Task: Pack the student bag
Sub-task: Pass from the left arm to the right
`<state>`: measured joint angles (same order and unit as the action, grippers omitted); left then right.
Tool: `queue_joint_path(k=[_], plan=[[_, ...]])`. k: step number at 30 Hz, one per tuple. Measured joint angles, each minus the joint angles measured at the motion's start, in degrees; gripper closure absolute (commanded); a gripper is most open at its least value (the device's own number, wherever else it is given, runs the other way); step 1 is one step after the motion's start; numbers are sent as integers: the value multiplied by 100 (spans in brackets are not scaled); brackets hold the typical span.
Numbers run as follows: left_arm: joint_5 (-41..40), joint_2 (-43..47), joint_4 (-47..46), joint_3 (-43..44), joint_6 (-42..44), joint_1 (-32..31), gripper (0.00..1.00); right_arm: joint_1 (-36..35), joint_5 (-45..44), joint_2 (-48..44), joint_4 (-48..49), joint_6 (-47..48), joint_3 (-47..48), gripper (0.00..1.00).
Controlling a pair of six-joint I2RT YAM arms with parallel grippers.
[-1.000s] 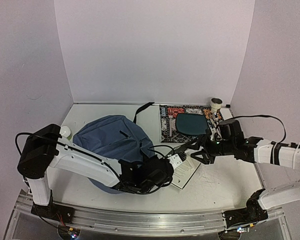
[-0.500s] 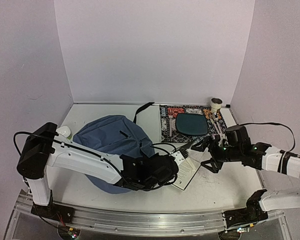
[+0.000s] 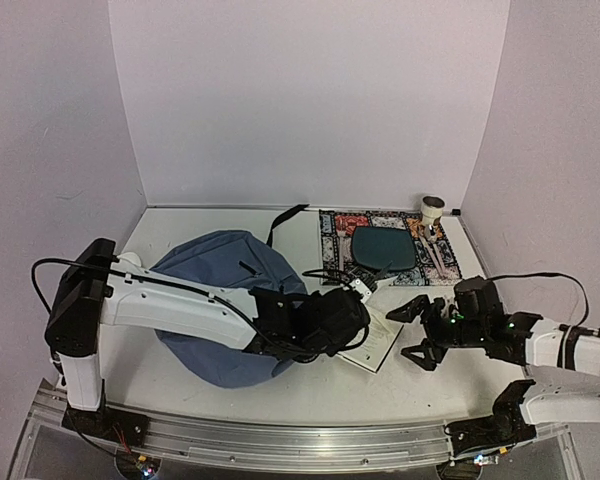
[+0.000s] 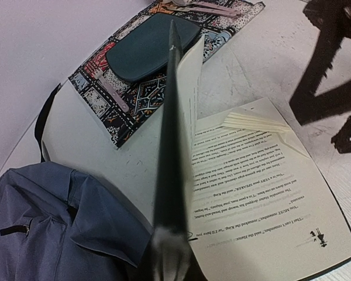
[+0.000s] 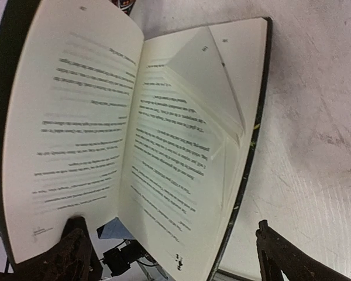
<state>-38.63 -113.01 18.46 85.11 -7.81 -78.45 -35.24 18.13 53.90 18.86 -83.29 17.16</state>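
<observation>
Left gripper (image 3: 358,296) is clamping 1 cover of the open book (image 3: 382,340), jaws together on it. That cover is standing up edge-on in the left wrist view, and the other half is lying flat on the table (image 3: 430,380). Right gripper (image 3: 411,333) is sitting just right of the book, 2 fingers spread wide, gripping nothing. Student bag (image 3: 220,290) is lying just left of the book, partly under the left arm.
</observation>
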Motion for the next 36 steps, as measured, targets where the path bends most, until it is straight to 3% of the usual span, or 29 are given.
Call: queue_joint_path(k=[18,26,36], plan=[[342,-2,419,306,-643,290,99,-778,-279,1388,1682,-564,-72,2],[494,145,398,25,-738,308,90,-826,-780,891,2048,-638,-58,2],[1615,191,349,-409,-556,308,73,-826,-1026,844,2167,-636,-23,2]])
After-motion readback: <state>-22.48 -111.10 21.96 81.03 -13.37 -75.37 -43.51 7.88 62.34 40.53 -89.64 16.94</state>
